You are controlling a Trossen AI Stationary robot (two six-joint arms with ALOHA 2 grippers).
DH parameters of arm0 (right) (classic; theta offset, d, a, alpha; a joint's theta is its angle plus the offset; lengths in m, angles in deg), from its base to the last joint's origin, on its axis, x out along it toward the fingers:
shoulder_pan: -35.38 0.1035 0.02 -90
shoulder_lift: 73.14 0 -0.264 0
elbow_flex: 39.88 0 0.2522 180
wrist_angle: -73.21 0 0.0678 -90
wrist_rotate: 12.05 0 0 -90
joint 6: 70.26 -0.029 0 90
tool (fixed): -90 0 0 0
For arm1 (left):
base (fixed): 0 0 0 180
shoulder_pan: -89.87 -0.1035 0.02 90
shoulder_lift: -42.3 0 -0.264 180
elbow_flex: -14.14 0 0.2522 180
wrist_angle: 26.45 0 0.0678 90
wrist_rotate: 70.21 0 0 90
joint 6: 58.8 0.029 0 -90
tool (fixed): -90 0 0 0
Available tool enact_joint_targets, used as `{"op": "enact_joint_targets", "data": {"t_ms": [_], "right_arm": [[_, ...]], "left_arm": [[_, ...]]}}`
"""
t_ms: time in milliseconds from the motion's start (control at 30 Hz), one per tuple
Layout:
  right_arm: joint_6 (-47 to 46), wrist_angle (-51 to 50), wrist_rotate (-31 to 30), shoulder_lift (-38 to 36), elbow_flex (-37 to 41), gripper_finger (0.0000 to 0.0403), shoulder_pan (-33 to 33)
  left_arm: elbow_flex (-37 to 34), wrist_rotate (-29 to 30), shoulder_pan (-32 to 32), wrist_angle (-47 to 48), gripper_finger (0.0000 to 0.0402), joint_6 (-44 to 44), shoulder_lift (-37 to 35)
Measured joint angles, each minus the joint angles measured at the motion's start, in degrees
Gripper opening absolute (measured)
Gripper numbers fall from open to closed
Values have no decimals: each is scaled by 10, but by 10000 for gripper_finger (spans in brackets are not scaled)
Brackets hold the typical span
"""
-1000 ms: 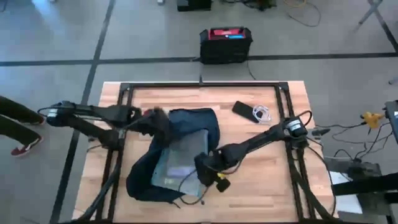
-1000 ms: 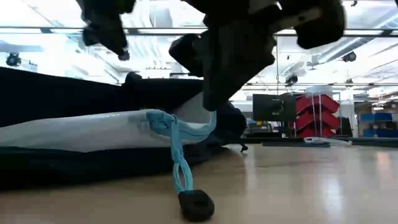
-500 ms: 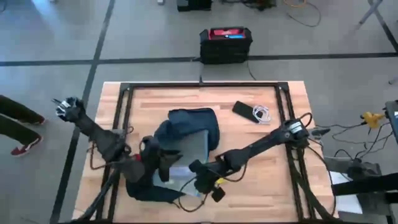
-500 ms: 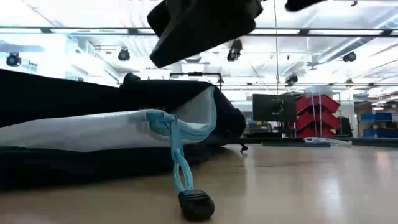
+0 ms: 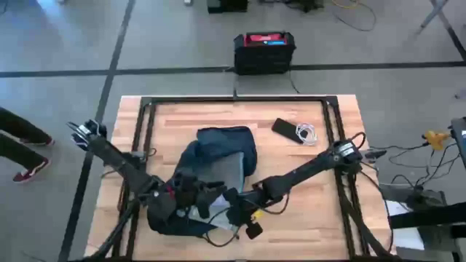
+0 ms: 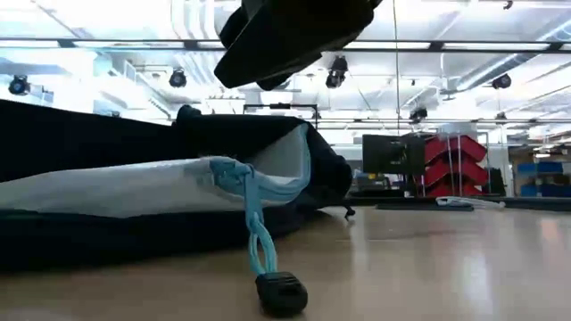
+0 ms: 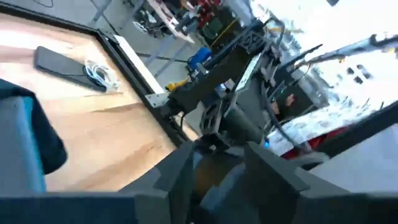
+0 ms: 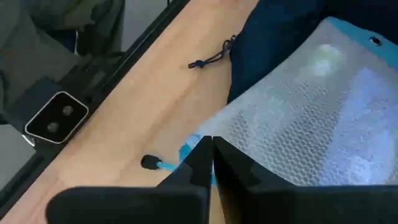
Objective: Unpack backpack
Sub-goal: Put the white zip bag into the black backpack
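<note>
The dark navy backpack [image 5: 227,144] lies flat on the wooden table, its mouth open toward the near edge. A pale bubble-textured layer [image 8: 311,124] with a light-blue rim shows inside it [image 6: 134,187]. A light-blue cord ends in a black pull [image 6: 281,292] that rests on the table. My left gripper [image 5: 210,191] is open over the backpack's near part and faces my right arm [image 7: 217,149]. My right gripper [image 5: 234,207] is shut, its tips over the pale layer's blue rim [image 8: 212,140]. In the low view a dark gripper part hangs above the bag.
A black phone with a coiled white cable [image 5: 295,132] lies near the table's far right corner. A rigid black box with a red top [image 5: 264,51] stands on the floor beyond the table. A person's legs [image 5: 18,149] show at the left. Bare wood lies right of the backpack.
My left gripper swung from the backpack's far left side toward the near edge, then right to the bag's near part. My right gripper shifted slightly left and toward the near edge. In the low view a dark gripper part rose away from the bag. The backpack and cord lay still.
</note>
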State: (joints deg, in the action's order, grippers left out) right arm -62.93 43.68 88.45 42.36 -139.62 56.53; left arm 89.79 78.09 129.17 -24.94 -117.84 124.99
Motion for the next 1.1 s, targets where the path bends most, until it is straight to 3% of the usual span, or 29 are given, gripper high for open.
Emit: {"op": "enact_joint_targets", "data": {"t_ms": [700,967,1100], "right_arm": [[-11,-2,0,0,0,0,3],[2,3,-1,0,0,0,25],[2,3,-6,0,0,0,31]], "left_arm": [[0,8,-1,-8,132,8,-1],[0,-7,-13,8,133,84,-2],[0,-3,-18,11,133,169,-2]]}}
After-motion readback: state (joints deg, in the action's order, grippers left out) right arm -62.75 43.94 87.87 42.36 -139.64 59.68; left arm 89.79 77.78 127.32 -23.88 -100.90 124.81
